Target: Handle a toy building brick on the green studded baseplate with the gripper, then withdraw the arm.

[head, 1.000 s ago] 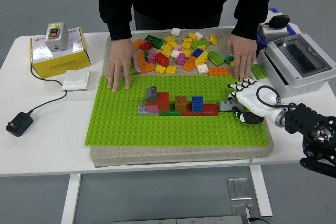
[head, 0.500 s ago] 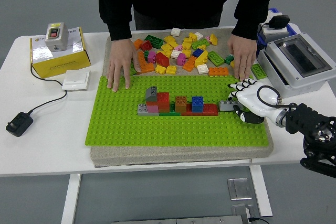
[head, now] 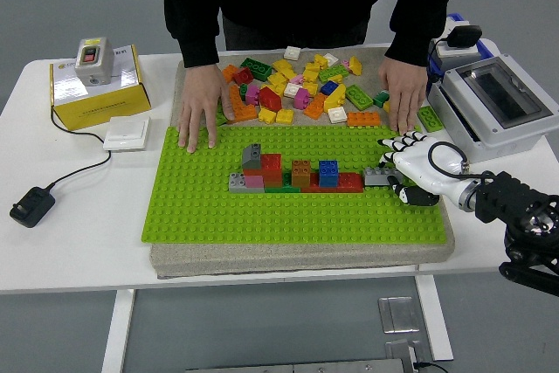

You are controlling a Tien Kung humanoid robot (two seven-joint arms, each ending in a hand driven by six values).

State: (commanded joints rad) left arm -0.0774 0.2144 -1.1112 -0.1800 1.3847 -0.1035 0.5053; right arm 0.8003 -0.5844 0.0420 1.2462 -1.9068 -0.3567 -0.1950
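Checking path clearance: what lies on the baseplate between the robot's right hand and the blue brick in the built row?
In the head view, a grey brick at the right hand's fingertips, then a red brick, then the blue brick.

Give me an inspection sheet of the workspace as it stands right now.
Surface: white table, with a grey pad carrying the green baseplate.
Job's things: row of joined bricks mid-plate; grey brick at its right end.
Clutter: loose brick pile behind the plate; yellow box with a switch unit on top; white wall switch; grey enclosure on the right.
Grippers: right hand at the grey brick, fingers curled around it; left hand nothing seen.
Cables: black cord to a power adapter on the left.
Surroundings: a person at the far side, both hands flat at the plate's back edge.
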